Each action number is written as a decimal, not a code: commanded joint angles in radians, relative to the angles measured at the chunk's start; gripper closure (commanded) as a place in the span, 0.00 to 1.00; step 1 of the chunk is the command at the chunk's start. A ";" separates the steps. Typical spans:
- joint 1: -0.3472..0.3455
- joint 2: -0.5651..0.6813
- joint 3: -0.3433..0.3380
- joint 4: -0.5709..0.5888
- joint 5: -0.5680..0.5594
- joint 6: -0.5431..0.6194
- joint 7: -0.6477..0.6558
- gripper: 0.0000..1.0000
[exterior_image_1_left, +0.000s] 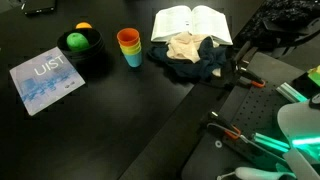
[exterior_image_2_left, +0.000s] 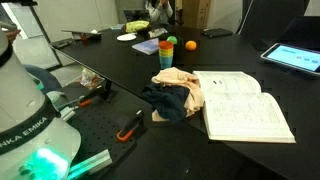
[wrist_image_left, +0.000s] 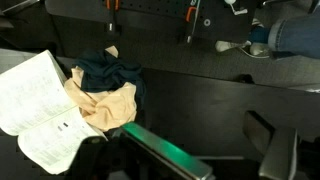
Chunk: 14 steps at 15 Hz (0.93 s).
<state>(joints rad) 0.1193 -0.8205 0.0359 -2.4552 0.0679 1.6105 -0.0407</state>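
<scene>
Blk table (exterior_image_1_left: 110, 120) — open book (exterior_image_1_left: 190, 22), cloth pile (exterior_image_1_left: 192, 56), stacked cups (exterior_image_1_left: 129, 47), bowl (exterior_image_1_left: 96, 52), booklet (exterior_image_1_left: 45, 80) on it.

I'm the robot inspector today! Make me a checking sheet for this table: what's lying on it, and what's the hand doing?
Surface: black table, dark and flat.
Job's things: dark blue cloth bunched together with a beige cloth, both touching the open book.
Clutter: stacked cups; black bowl holding a green ball, with an orange ball beside the bowl; blue booklet; orange-handled clamp near the robot's base.
Hand: hand open and empty, above the table beside the cloths.
Cables: dark tangle at the far end; too unclear to call cables.
Surroundings: tablet; blurred room behind.
</scene>
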 joint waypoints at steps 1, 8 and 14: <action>-0.011 0.000 0.007 0.006 0.005 -0.001 -0.006 0.00; -0.011 -0.005 0.007 0.017 0.005 -0.002 -0.006 0.00; -0.011 -0.005 0.007 0.017 0.005 -0.002 -0.006 0.00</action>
<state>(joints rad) 0.1193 -0.8264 0.0358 -2.4415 0.0678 1.6120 -0.0407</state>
